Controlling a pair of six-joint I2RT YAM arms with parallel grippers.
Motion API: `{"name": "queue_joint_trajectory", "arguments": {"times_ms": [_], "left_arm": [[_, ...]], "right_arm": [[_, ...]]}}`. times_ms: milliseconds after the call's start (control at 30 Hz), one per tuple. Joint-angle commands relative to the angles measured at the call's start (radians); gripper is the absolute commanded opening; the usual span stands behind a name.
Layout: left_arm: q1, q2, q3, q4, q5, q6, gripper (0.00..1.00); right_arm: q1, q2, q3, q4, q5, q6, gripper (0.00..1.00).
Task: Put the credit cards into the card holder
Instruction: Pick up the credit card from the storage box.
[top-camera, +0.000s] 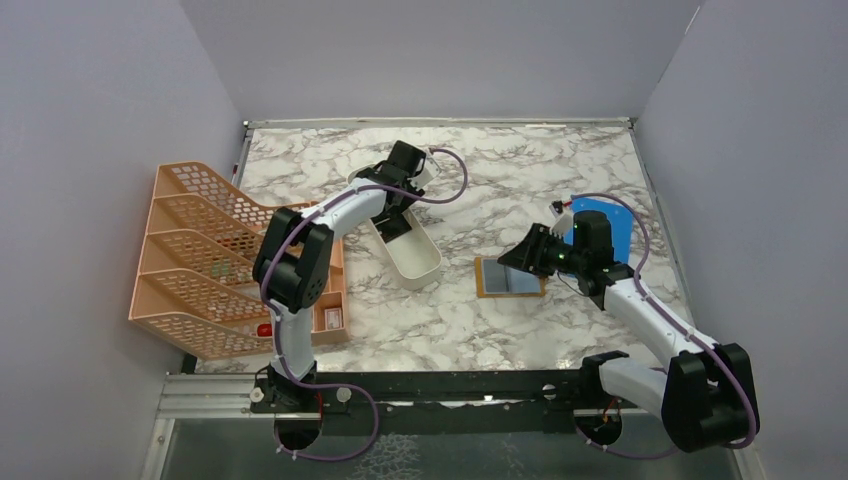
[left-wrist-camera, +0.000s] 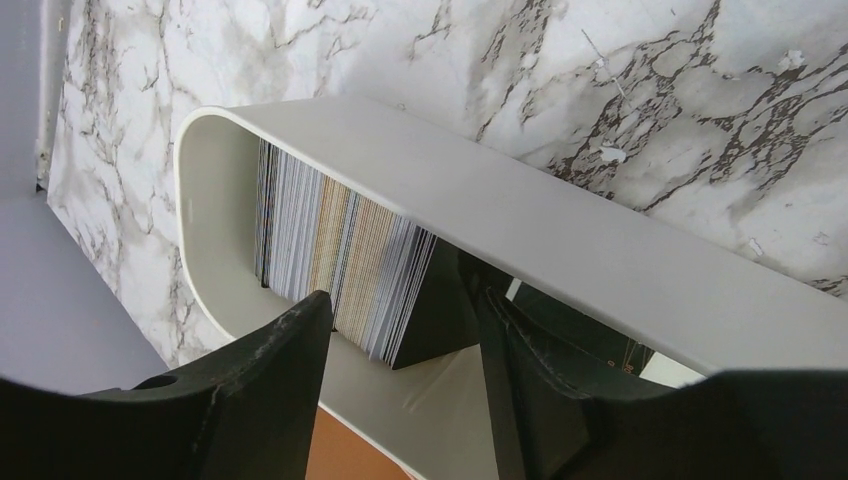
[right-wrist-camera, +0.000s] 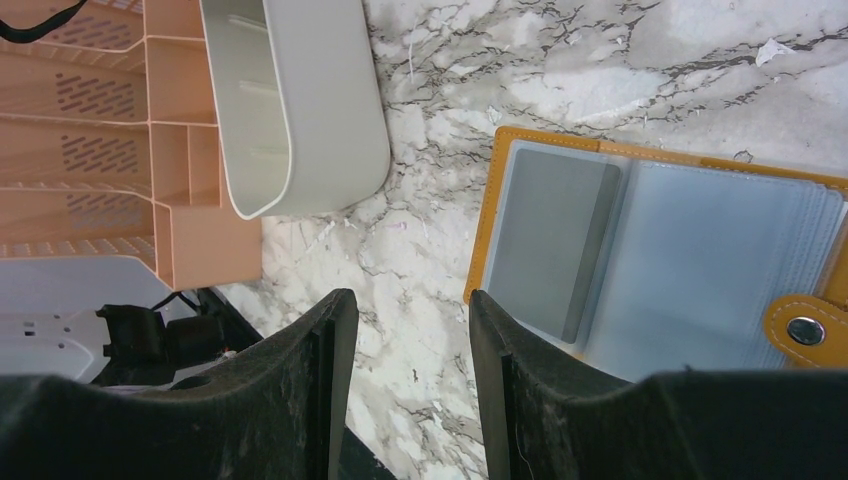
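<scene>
Marble-patterned table (top-camera: 500, 180) between plain grey walls (top-camera: 450, 50) — left gripper (left-wrist-camera: 395, 292) and right gripper (right-wrist-camera: 412, 300) both released.

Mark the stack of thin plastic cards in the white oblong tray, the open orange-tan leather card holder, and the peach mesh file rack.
Stack of cards (left-wrist-camera: 340, 265), left wrist view, striped card edges.
Card holder (right-wrist-camera: 720, 250), right wrist view, bare clear pocket.
File rack (top-camera: 190, 262), top view, mesh divider.

No readable writing shows on the credit cards (left-wrist-camera: 340, 262), card holder (right-wrist-camera: 700, 250) or tray (left-wrist-camera: 560, 222).
</scene>
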Motion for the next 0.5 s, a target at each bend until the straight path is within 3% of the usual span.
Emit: {"name": "queue_joint_trajectory", "arguments": {"times_ms": [0,300,467], "left_arm": [[0.015,0.028,0.021,0.009,-0.003,0.026,0.59],[0.019,0.092,0.044,0.021,-0.048,0.047,0.6],[0.018,0.095,0.05,0.027,-0.068,0.068,0.42]], "right_arm": [[0.002,-0.017,0.034,0.004,-0.021,-0.006,0.5],[0.002,-0.014,0.044,-0.003,-0.013,-0.014,0.5],[0.002,-0.006,0.041,0.006,-0.014,-0.009,0.51]]}}
